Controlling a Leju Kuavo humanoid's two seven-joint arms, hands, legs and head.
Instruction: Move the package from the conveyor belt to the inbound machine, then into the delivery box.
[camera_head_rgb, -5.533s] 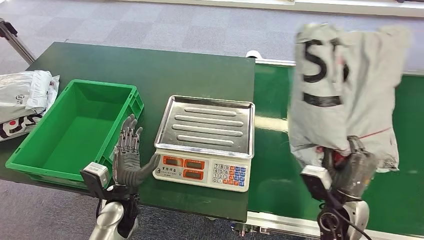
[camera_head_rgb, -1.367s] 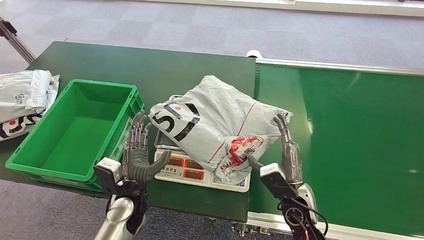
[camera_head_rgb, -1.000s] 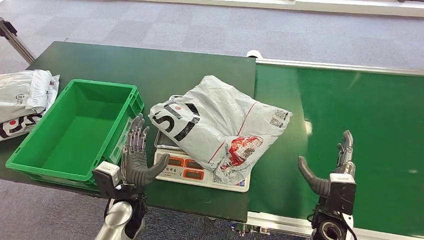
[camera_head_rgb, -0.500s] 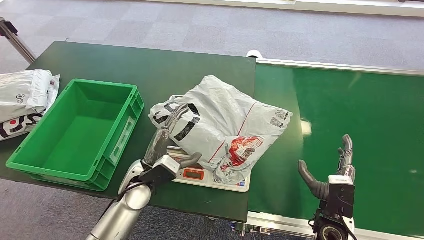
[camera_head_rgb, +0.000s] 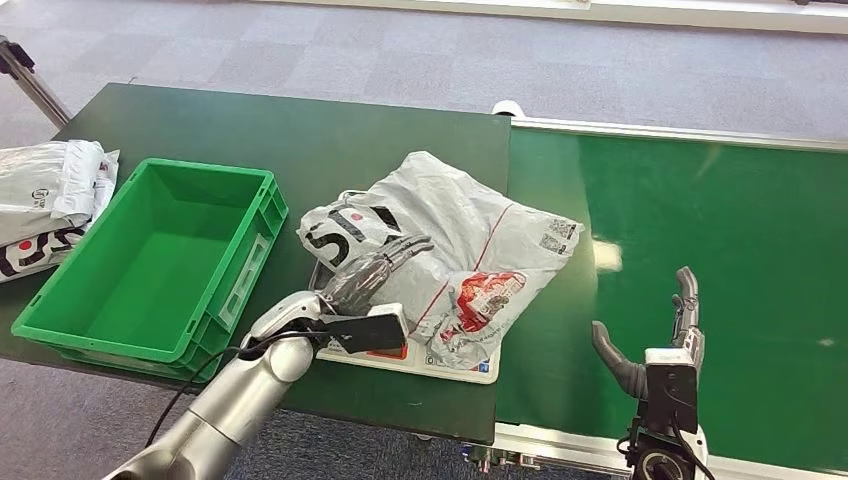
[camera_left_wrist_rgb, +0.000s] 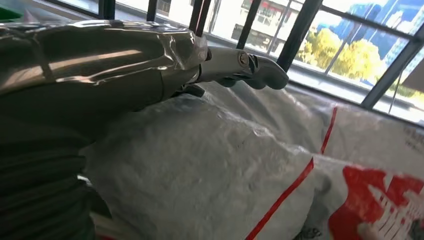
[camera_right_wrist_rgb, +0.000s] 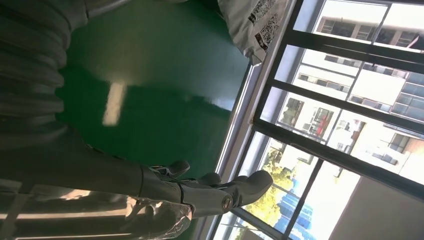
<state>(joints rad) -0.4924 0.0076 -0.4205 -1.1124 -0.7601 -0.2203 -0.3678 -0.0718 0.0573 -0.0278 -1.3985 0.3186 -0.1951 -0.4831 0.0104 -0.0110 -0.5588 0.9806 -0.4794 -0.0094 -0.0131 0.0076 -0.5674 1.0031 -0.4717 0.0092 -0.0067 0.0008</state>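
Grey package (camera_head_rgb: 440, 245) lying on the scale (camera_head_rgb: 440, 362) at the tabletop's front right corner, sagging over the pan so most of the keypad is hidden. Bold black lettering on the end toward the crate, seemingly "S" plus a partly covered second character; a small red dot beside it. Red and white printed label (camera_head_rgb: 487, 295) near the front edge, text too small to read, and a small barcode sticker (camera_head_rgb: 556, 241) at the corner overhanging the conveyor belt (camera_head_rgb: 720, 230). Thin red line running across the bag.

Left hand (camera_head_rgb: 375, 268) laid flat on the package's near side, fingers stretched out beside the black lettering, resting on the plastic and not clasped round it. Left wrist view (much closer): fingertips (camera_left_wrist_rgb: 250, 67) against crinkled grey plastic, the red line and red label in plain sight.

Right hand (camera_head_rgb: 655, 335) raised above the belt's front edge, fingers spread, holding nothing, well apart from the package. Right wrist view: the barcode corner over green belt, windows behind.

Green crate (camera_head_rgb: 60, 315) at the tabletop's front left; more grey bags (camera_head_rgb: 45, 195) beyond its left edge, black print unreadable.
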